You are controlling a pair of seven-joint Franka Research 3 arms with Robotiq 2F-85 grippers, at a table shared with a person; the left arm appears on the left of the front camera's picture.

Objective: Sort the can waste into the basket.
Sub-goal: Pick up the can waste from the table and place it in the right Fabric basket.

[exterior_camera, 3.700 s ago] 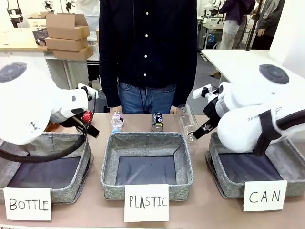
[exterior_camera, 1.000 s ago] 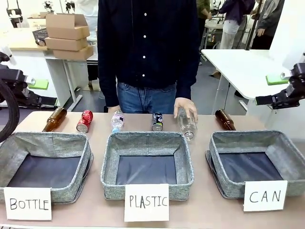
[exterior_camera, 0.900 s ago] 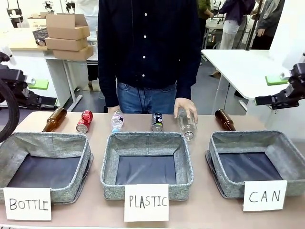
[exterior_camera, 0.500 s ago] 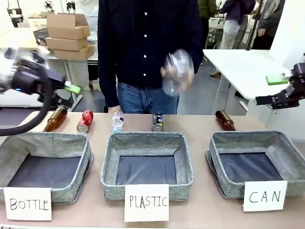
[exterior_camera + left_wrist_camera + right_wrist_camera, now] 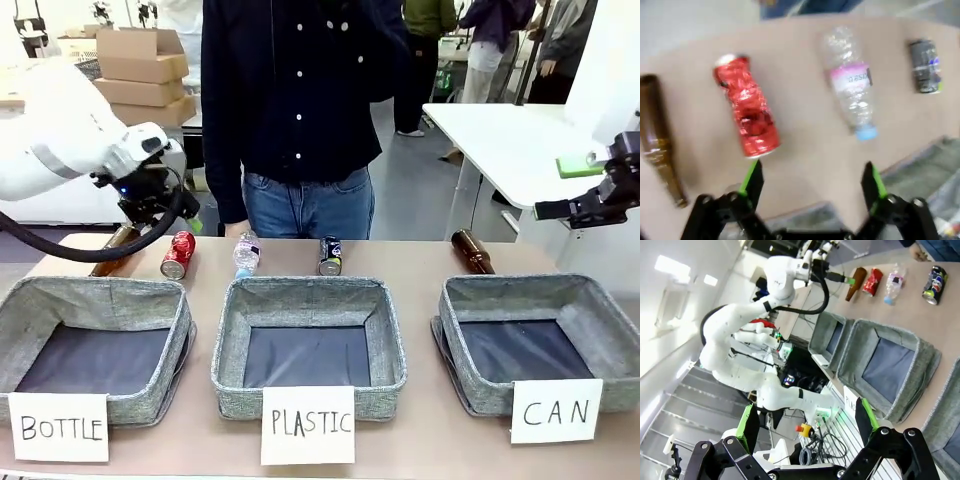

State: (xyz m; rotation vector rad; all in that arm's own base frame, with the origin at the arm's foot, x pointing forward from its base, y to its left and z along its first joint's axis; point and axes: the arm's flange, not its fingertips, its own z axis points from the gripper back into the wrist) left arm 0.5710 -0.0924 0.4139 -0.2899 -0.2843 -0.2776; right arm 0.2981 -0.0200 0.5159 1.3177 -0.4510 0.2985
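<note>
Now, nearest the robot: three grey fabric baskets stand in a row on the table (image 5: 420,440), each with a white card facing the front camera, presumably so every waste class has its own bin. The BOTTLE basket (image 5: 100,290) is at the robot's left, the PLASTIC basket (image 5: 310,288) is in the middle, and the CAN basket (image 5: 540,285) is at the right. Neither can is in it yet.

Beyond the baskets the waste lies in a loose row with gaps between pieces, probably to leave room for fingers. From the left: brown glass bottle (image 5: 115,250), red can (image 5: 178,254), small plastic bottle (image 5: 246,254), black can (image 5: 329,255), second brown bottle (image 5: 472,250).

The left gripper (image 5: 812,175) hovers over the row's left end, jaws wide with nothing between them. In its wrist view the dented red can lies on its side just beyond one fingertip, off to that side of the gap. My judgement is that it needs a sideways shift before any descent. The black can is farther off, past the plastic bottle.

The right gripper (image 5: 806,415) is spread and empty, raised at the table's right and well apart from both cans.

A person (image 5: 300,100) stands at the far edge.
</note>
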